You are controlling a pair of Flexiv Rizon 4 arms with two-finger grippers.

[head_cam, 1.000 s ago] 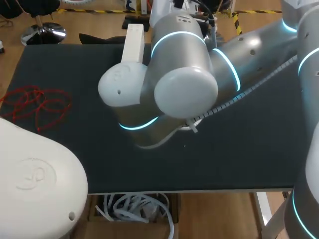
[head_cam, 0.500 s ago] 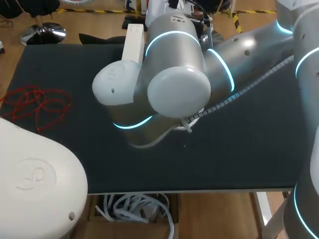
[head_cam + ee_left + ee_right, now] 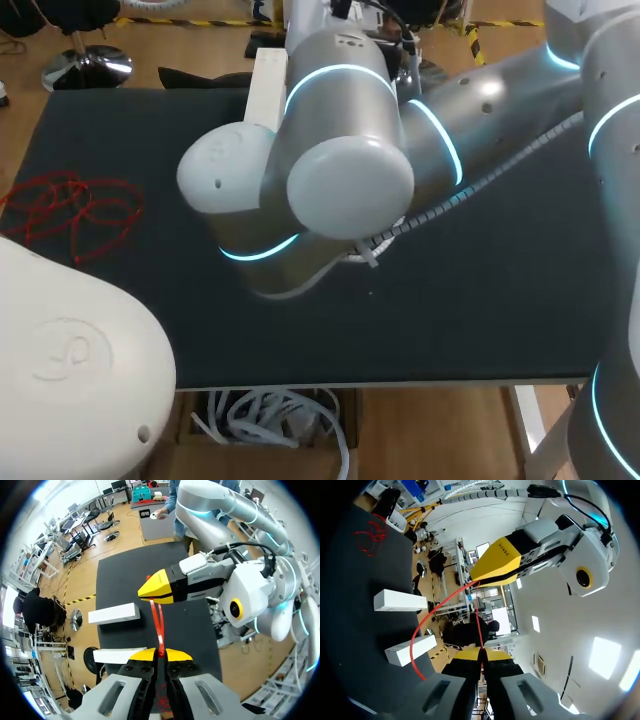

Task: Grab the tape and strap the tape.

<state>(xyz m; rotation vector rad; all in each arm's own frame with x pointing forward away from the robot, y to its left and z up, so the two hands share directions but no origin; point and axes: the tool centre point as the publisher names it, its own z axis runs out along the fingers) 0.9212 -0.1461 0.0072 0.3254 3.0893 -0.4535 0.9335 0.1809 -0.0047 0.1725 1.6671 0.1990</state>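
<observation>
A red tape strip (image 3: 159, 625) runs taut between my two grippers above the black table (image 3: 480, 300). In the left wrist view my left gripper (image 3: 160, 655) is shut on one end, and my right gripper (image 3: 159, 593) just ahead pinches the other end. In the right wrist view my right gripper (image 3: 480, 654) is shut on the tape (image 3: 419, 632), which bows out in a loop up to my left gripper (image 3: 481, 580). In the head view my right arm (image 3: 340, 150) covers both grippers and the strip.
A loose tangle of red tape (image 3: 70, 210) lies at the table's left edge. Two white boxes (image 3: 114, 614) (image 3: 118, 655) lie on the mat below the grippers; one white box (image 3: 267, 85) shows at the far edge. My left arm's white housing (image 3: 70, 360) fills the near left corner.
My right arm's elbow and wrist have drifted a little to the left over the table. Both grippers stay shut.
</observation>
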